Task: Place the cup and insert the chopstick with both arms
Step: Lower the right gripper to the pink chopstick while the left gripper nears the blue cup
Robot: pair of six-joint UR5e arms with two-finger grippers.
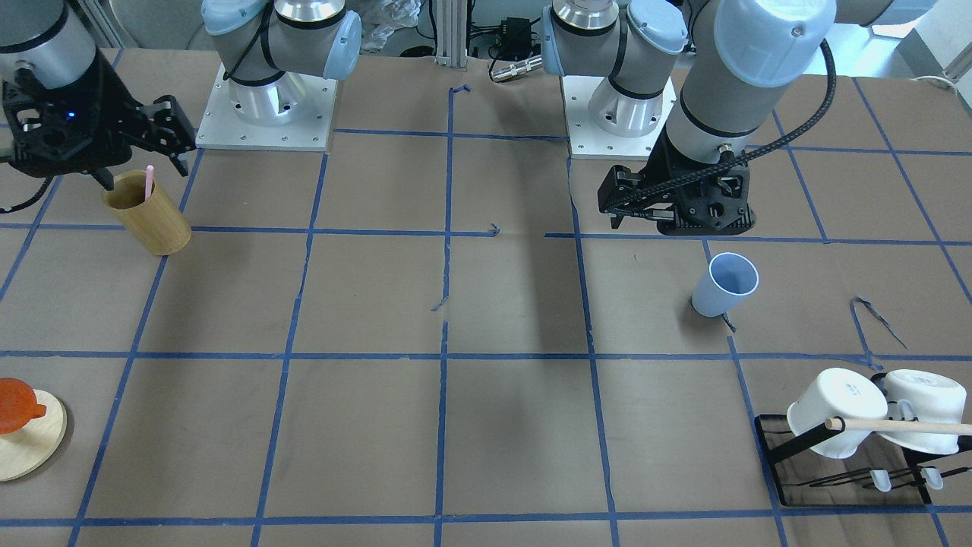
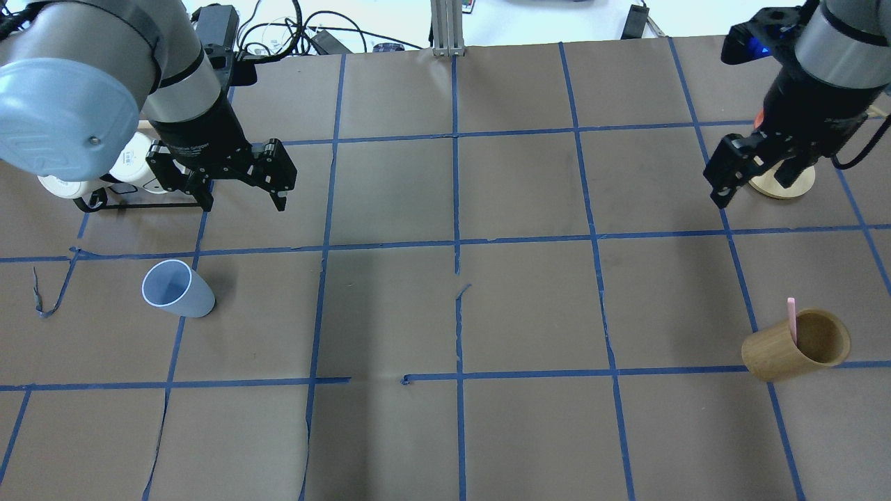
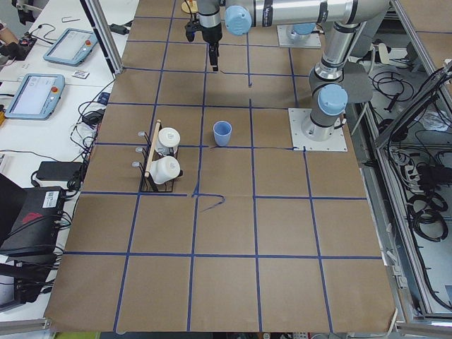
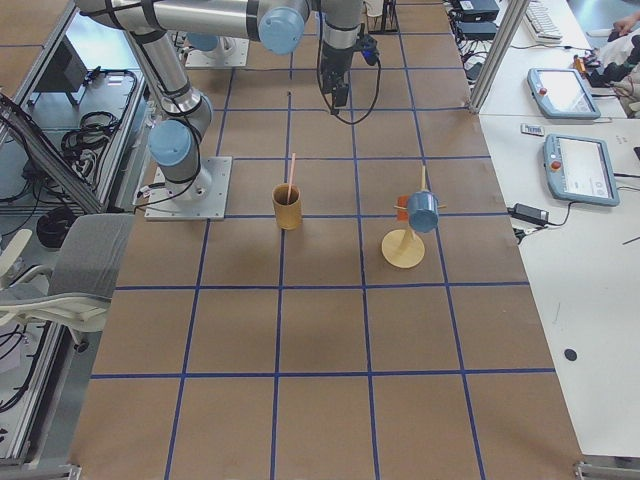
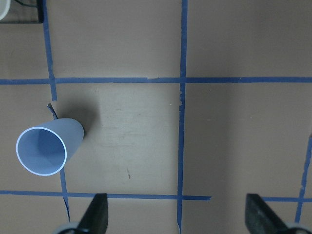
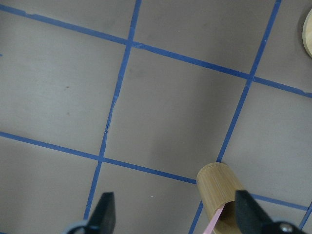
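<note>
The light-blue cup (image 1: 725, 286) stands upright and empty on the brown table; it also shows in the overhead view (image 2: 177, 289) and the left wrist view (image 5: 47, 148). My left gripper (image 2: 243, 200) hovers open and empty, above and beyond the cup, offset to its side (image 5: 178, 220). The pale pink chopstick (image 2: 791, 319) leans inside a tan bamboo holder (image 2: 797, 346), also seen from the front (image 1: 149, 182). My right gripper (image 2: 752, 186) is open and empty, high above the table beyond the holder; the holder's rim is at its view's bottom edge (image 6: 220, 197).
A black rack (image 1: 771, 448) with two white mugs and a beige wooden rod (image 1: 904, 427) stands near my left arm. A round wooden stand (image 1: 30, 444) with an orange item sits beneath my right arm, with a blue mug hung on it in the right side view (image 4: 405, 245).
</note>
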